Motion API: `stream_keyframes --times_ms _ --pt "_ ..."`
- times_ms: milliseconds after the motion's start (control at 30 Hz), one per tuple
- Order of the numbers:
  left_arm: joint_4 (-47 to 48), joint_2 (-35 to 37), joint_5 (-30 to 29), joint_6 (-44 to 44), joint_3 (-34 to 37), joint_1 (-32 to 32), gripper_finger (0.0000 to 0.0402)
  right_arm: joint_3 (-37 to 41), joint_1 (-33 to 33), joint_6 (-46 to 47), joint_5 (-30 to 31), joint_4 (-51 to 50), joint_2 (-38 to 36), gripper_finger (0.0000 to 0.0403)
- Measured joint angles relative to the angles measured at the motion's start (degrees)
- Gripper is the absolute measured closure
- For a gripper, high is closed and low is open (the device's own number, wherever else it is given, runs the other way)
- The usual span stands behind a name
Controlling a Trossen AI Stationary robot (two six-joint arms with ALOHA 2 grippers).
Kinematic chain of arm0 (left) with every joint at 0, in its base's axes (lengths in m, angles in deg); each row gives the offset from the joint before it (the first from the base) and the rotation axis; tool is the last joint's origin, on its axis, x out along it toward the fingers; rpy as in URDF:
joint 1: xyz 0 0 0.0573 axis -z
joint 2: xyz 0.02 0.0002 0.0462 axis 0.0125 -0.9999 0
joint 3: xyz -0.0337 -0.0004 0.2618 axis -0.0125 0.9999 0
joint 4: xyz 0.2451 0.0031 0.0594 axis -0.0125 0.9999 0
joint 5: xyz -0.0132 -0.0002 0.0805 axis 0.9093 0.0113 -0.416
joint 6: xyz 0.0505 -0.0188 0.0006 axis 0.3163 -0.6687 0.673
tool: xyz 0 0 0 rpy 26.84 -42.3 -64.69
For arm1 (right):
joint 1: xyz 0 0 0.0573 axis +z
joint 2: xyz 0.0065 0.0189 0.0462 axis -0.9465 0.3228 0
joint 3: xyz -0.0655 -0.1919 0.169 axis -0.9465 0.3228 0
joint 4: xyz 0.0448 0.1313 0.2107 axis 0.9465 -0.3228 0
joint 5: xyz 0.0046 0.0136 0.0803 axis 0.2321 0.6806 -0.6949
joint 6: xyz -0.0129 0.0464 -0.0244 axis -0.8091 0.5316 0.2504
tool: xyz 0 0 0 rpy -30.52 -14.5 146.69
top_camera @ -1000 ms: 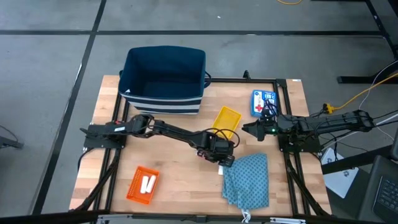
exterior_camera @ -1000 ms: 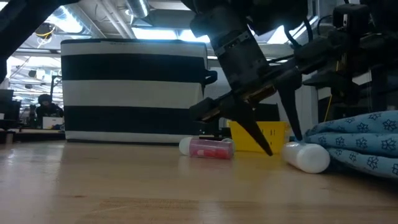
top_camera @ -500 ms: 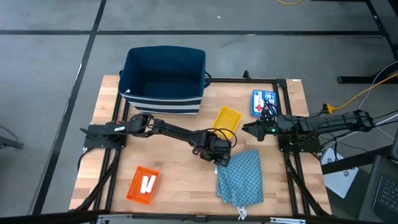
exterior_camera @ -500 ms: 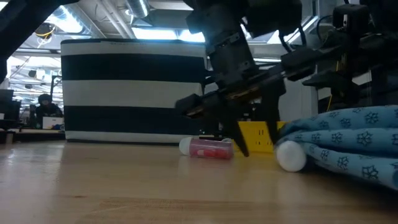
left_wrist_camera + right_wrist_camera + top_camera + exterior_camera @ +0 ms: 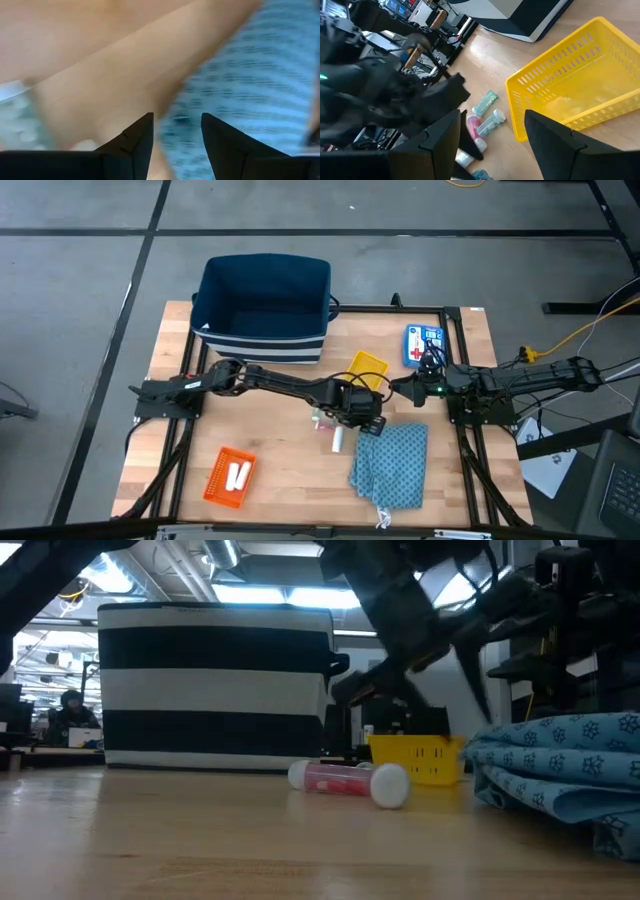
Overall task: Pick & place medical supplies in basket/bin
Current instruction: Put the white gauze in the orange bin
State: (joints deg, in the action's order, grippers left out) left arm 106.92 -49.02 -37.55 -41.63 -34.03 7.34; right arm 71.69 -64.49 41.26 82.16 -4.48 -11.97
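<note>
My left gripper (image 5: 366, 421) (image 5: 176, 140) hangs open just above the table, over the far left corner of the teal-blue patterned cloth (image 5: 391, 466) (image 5: 560, 772), and touches nothing. The cloth lies crumpled flat on the wood. A white roll (image 5: 338, 440) (image 5: 390, 786) lies loose on its side left of the cloth. A red tube (image 5: 335, 779) and small tubes (image 5: 489, 114) lie beside it. Two more white rolls sit in an orange tray (image 5: 216, 480). My right gripper (image 5: 397, 390) (image 5: 492, 145) waits open beside the yellow basket (image 5: 365, 369).
A navy bin with white stripes (image 5: 262, 308) (image 5: 215, 685) stands at the far edge. A blue first-aid pouch (image 5: 423, 345) lies at the far right. Black frame rails (image 5: 180, 450) run along both sides. Bare wood (image 5: 285, 470) lies between the orange tray and the cloth.
My left gripper swept toward the table's left, shoving the white roll and the cloth's left edge along. It then rose and drew back toward the right. The roll rolled free leftward and now lies near the tubes. The cloth lies slightly left of where it was.
</note>
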Motion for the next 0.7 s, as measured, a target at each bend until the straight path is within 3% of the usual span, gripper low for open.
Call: stream_keyframes --times_ms 200,700 --pt "7.45 0.44 0.39 -0.63 0.06 0.69 0.024 0.01 0.0 0.02 -0.11 0.02 0.01 0.0179" --pt "13.32 2.47 -0.88 -7.91 0.02 5.41 0.024 0.0 0.0 -0.02 0.07 0.0 0.22 0.0179"
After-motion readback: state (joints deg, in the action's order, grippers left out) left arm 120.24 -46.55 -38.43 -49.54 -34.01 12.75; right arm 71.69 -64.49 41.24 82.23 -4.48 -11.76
